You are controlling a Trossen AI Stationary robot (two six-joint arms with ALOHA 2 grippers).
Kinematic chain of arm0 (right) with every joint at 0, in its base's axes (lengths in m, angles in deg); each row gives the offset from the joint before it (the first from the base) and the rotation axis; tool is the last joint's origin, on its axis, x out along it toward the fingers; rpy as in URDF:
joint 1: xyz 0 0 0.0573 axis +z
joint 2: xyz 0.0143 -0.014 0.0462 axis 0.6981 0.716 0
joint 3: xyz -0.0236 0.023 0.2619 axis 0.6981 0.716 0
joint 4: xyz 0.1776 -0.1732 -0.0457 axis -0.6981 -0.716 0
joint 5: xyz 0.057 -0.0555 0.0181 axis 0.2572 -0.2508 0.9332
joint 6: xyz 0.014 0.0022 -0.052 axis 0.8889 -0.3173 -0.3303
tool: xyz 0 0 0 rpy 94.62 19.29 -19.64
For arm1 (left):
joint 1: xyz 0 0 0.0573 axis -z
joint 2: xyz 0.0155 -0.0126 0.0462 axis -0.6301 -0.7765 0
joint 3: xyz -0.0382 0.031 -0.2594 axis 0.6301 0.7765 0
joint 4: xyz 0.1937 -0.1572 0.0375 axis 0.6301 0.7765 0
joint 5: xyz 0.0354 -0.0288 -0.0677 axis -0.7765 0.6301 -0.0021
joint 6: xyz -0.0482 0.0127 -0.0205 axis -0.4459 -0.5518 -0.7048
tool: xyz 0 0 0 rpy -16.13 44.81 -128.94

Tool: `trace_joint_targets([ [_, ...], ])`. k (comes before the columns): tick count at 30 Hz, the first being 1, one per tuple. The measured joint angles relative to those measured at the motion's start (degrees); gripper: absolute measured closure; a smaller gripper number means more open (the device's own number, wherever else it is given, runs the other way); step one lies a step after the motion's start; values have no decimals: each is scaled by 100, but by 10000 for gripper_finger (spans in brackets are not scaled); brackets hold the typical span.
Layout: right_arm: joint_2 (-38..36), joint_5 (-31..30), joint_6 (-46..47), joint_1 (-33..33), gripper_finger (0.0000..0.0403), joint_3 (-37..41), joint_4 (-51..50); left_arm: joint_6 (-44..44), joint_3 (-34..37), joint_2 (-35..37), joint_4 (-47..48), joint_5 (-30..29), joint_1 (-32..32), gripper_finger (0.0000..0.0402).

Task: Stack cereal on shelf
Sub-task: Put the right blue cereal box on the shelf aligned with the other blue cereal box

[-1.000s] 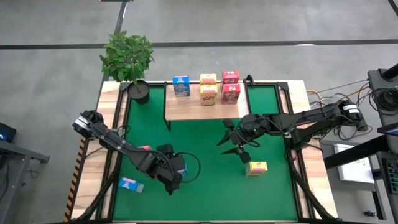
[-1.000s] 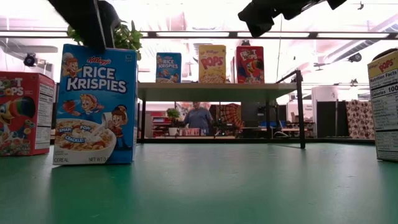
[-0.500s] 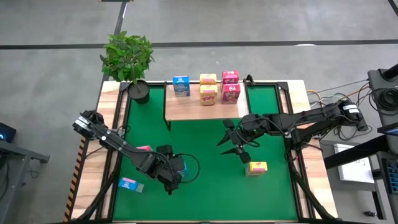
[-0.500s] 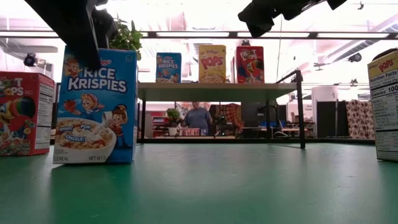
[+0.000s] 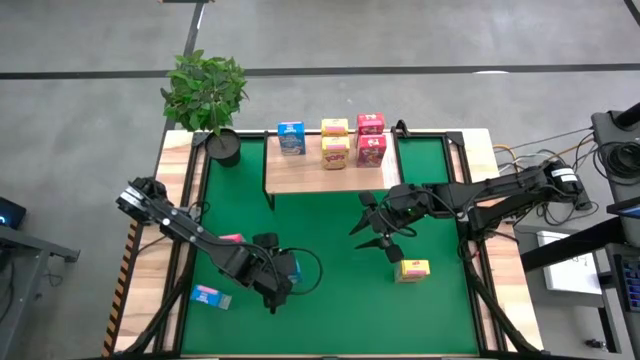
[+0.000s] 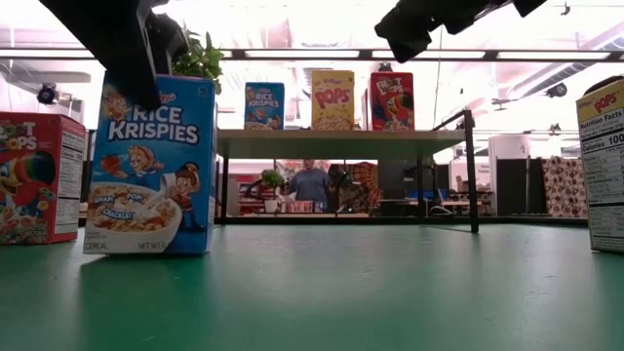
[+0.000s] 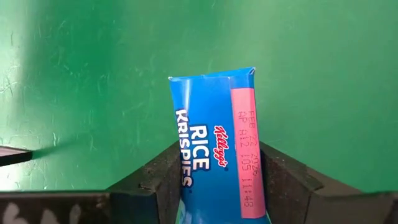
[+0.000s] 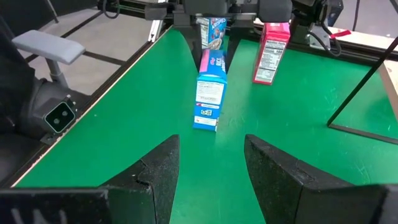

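Note:
My left gripper is shut on a blue Rice Krispies box at the table's near left. The box also shows in the left wrist view. A red box stands just beside it. A yellow box stands on the green mat right of centre. My right gripper hangs open and empty above the mat's middle, between the yellow box and the shelf. On the shelf stand one blue box, two yellow and two red. Another blue box lies flat on the green mat near its left edge. My left gripper pinches the blue box near its top edge, one finger on the printed front face and the other on the back face. The fingers come from above, pointing down. The box stands nearly upright, slightly tilted, with its bottom at the mat.
A potted plant stands at the far left corner. The shelf's black legs rise from the mat at the far side. Open green mat lies between the shelf and the near edge. A person is far behind the table.
My left gripper has come lower over the blue box's top corner. The box's top has shifted slightly away from the red box and tipped a little. My right gripper has kept still.

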Motion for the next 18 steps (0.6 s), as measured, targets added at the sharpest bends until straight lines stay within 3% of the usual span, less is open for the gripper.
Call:
trace_joint_targets([
  [5, 0, 0, -85, 0, 234, 29, -6, 431, -248, 28, 27, 1, -7, 238],
  [13, 0, 0, -139, 0, 234, 40, -6, 1728, -1324, 36, 363, -11, -22, 238],
  [18, 2, 0, -161, 0, 234, 40, -4, 2635, -1819, 41, 556, -418, -36, 238],
])
